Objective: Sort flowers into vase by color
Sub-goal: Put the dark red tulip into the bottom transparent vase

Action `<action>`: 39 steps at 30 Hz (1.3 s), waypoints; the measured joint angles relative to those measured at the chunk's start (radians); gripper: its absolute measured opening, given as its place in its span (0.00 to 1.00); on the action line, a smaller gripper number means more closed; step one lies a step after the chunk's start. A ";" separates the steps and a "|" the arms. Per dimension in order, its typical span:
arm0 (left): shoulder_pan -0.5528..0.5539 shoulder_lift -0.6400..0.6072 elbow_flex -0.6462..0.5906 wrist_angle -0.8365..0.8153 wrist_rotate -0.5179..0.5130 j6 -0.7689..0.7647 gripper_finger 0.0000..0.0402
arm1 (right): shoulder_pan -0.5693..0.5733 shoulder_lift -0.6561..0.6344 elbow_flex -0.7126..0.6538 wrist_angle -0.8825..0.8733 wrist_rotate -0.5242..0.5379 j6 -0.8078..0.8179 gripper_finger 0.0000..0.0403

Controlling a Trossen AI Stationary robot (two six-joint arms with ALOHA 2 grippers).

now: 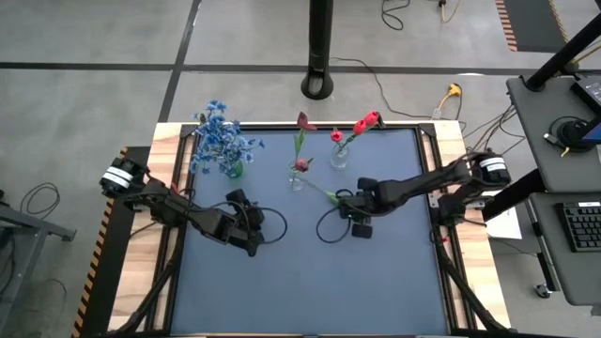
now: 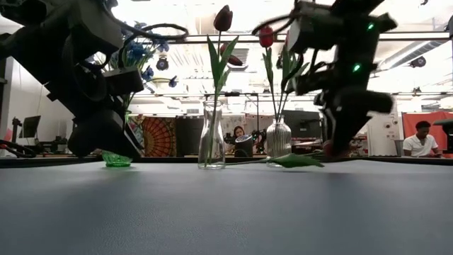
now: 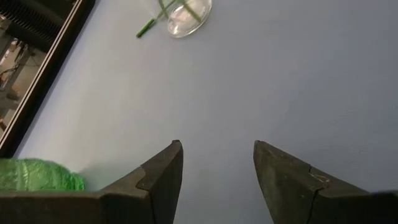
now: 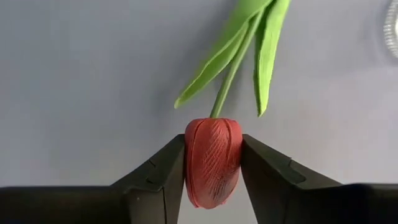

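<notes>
One red tulip [image 4: 212,160] sits pinched by its bud in the right gripper [image 4: 212,177], low near table centre, approx 4 o'clock of the clear vase [image 1: 297,180]. Left gripper [image 3: 217,168] spread, empty. We reckon the bud could slip or crush, stem dragging.

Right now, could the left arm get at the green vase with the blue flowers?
Probably yes. The left gripper is open and empty, the green vase stands close beyond it, and only bare mat lies between. The right gripper is off holding a red tulip.
</notes>
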 joint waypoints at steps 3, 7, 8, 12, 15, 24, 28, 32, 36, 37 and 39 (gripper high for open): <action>-0.017 0.000 0.000 0.037 0.001 0.038 0.45 | 0.040 -0.026 0.000 -0.016 -0.031 0.046 0.35; -0.045 0.000 0.007 0.068 0.001 0.082 0.45 | 0.085 -0.047 0.000 -0.021 -0.035 0.110 0.39; -0.051 0.000 0.013 0.066 0.002 0.089 0.45 | 0.092 -0.051 0.000 -0.025 -0.035 0.129 0.40; -0.076 0.000 0.043 0.063 0.043 0.117 0.45 | 0.112 -0.055 0.000 -0.053 -0.028 0.181 0.45; -0.085 0.000 0.074 0.063 0.094 0.133 0.45 | 0.123 -0.055 0.000 -0.068 -0.027 0.205 0.50; -0.105 0.000 0.146 0.030 0.138 0.159 0.45 | 0.129 -0.055 0.003 -0.053 0.062 0.257 0.55; -0.105 0.000 0.163 0.033 0.113 0.191 0.45 | 0.128 -0.055 0.003 0.019 0.205 0.266 0.55; -0.105 0.000 0.165 0.051 0.105 0.206 0.45 | 0.119 -0.051 -0.003 0.141 0.248 0.257 0.54; -0.110 0.000 0.155 0.094 0.105 0.191 0.45 | 0.098 -0.038 -0.066 0.379 0.262 0.196 0.55; -0.115 0.000 0.151 0.105 0.105 0.183 0.45 | 0.092 -0.032 -0.091 0.441 0.262 0.177 0.55; -0.129 0.000 0.150 0.121 0.105 0.161 0.45 | 0.077 -0.028 -0.138 0.553 0.262 0.154 0.55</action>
